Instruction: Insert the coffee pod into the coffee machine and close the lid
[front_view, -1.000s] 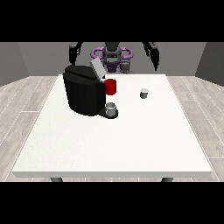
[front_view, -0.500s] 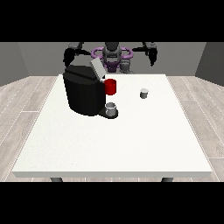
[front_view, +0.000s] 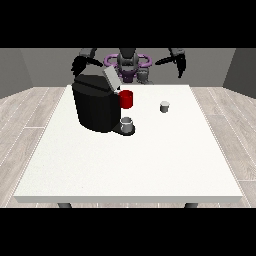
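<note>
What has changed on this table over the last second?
Only the arms moved: both hands, one at the view's left and one at the right, rose and spread outward. Nothing was grasped. The coffee machine, its raised lid and the pod stayed put.

A large white table (front_view: 135, 165) fills the middle of the scene, its near edge casting a thin shadow, with two dark legs (front_view: 64, 205) showing beneath the near corners. Around it lies a floor (front_view: 30, 115) of pale grey wood-look planks, seen at left and right. At the far side stand plain grey walls (front_view: 30, 67), darker toward the corners. The light is even and soft.
</note>
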